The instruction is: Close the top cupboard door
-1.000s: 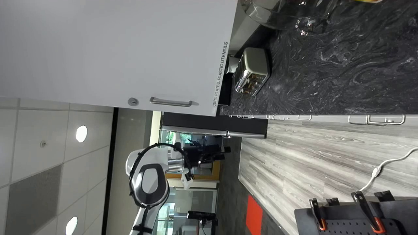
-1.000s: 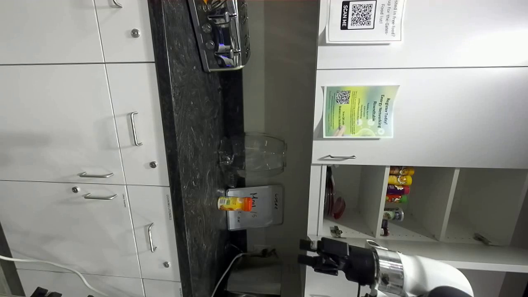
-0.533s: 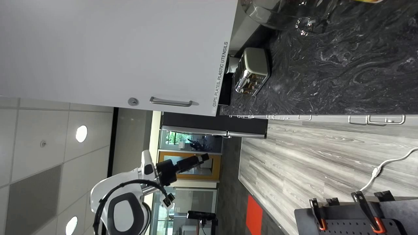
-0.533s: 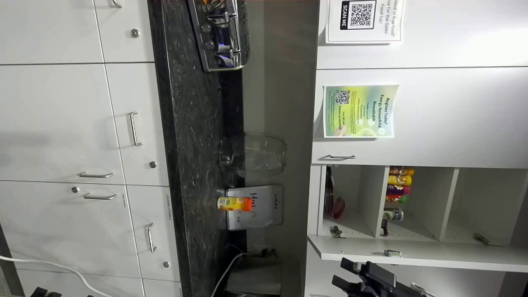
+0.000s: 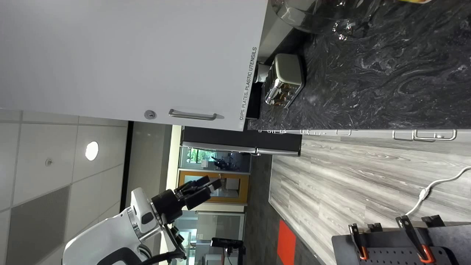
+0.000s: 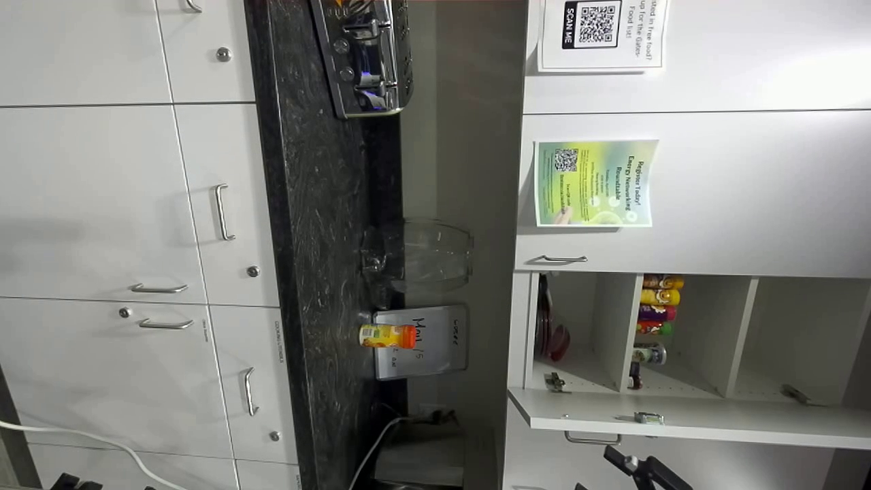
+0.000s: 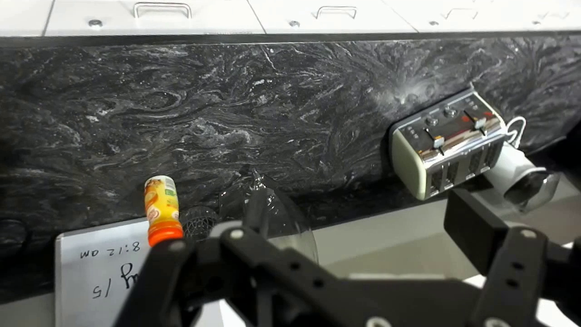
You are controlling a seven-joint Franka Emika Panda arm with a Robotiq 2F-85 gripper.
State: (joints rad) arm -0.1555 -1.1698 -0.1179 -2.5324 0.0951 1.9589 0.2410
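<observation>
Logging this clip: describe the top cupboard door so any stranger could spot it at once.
Find the dark marbled countertop, then the white cupboards above it. The top cupboard door is a big white panel lettered "CUPS, PLATES, PLASTIC UTENSILS"; unlike the closed upper doors, it stands open.

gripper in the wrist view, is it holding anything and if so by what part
Nothing is held: the gripper stands open in the wrist view, and in an exterior view it is apart from the handle of the top cupboard door.
</observation>
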